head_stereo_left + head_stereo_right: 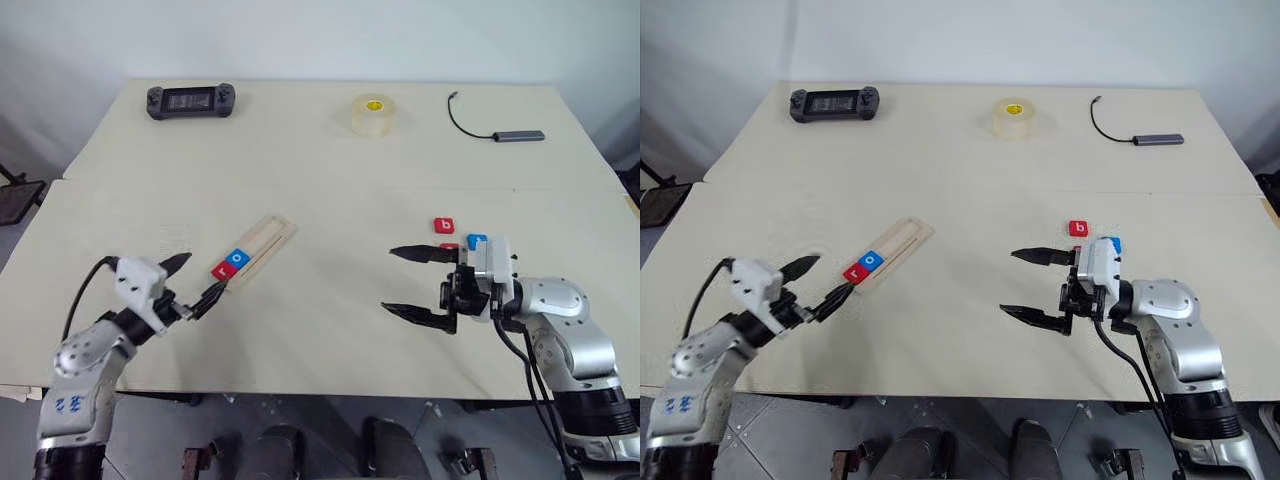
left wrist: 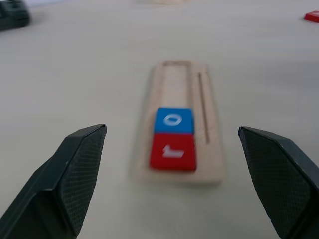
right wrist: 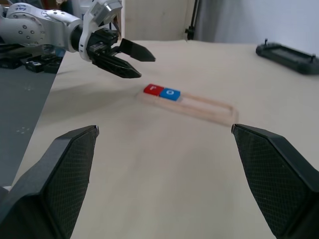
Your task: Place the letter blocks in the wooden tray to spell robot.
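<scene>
The wooden tray [image 1: 262, 243] lies slanted on the table, left of the middle. Its near end holds a red "r" block [image 1: 222, 270] and, next to it, a blue "o" block [image 1: 237, 257]; the rest of the tray is bare. My left gripper [image 1: 195, 282] hovers open just short of that near end, with nothing between its fingers. To the right, my right gripper [image 1: 389, 280] stands wide open and empty, pointing left. Behind it lie a red "b" block [image 1: 444, 226], a blue block [image 1: 477, 240] and a red block [image 1: 449, 246] partly hidden by the gripper.
At the table's far side sit a black game controller [image 1: 191, 100], a roll of clear tape [image 1: 375, 114] and a grey USB hub with its cable [image 1: 518, 135]. A seam [image 1: 300, 185] runs across the tabletop.
</scene>
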`<state>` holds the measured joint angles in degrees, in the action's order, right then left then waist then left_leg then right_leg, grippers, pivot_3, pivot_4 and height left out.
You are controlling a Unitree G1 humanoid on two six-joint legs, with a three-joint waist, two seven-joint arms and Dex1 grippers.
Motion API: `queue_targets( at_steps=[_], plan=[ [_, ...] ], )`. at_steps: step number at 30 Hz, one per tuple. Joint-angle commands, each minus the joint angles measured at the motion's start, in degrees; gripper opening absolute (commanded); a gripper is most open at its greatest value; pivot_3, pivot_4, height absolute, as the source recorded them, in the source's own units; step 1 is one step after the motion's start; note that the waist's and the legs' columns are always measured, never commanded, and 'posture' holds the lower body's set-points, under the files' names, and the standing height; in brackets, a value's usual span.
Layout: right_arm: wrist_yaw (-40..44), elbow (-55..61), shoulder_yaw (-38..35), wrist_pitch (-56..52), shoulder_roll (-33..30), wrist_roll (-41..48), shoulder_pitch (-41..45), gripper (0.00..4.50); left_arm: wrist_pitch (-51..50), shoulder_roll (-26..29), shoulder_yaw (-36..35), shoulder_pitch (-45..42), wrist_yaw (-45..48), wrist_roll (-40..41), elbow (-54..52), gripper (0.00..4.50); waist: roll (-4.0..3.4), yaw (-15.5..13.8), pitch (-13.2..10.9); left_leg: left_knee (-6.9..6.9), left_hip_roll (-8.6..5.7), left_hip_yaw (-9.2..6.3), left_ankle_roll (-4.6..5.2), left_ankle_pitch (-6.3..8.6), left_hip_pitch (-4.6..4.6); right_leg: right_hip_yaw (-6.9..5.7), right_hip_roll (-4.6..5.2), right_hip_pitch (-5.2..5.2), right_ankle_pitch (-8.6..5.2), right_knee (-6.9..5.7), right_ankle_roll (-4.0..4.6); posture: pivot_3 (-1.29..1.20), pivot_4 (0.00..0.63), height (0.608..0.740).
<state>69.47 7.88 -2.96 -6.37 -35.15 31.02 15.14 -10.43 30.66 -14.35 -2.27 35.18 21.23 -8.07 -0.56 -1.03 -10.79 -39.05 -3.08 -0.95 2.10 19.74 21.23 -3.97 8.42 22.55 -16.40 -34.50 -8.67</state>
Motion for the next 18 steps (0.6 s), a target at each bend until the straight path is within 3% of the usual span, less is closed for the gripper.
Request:
queue_targets(
  at_steps=[1, 18],
  plan=[
    [-1.0, 3.3, -1.6, -0.4, -0.4, 1.4, -1.0, 4.48, 0.0, 0.2, 1.7, -1.6, 0.0, -2.3, 3.5, 4.50, 0.00, 0.1, 0.0, 0.00, 0.00, 0.00, 0.00, 0.00, 0.00, 0.00, 0.00, 0.00, 0.00, -0.01, 0.00, 0.00, 0.150, 0.740],
    [-5.4, 3.2, -2.7, -0.7, 1.8, 2.2, -5.3, 4.48, 1.6, 2.4, 4.6, -9.1, 5.6, -5.4, 18.3, 4.50, 0.00, -0.3, 0.0, -0.03, -0.02, -0.01, 0.00, -0.01, -0.03, -0.02, 0.01, -0.02, 0.00, -0.04, 0.00, 0.00, 0.150, 0.740]
  ],
)
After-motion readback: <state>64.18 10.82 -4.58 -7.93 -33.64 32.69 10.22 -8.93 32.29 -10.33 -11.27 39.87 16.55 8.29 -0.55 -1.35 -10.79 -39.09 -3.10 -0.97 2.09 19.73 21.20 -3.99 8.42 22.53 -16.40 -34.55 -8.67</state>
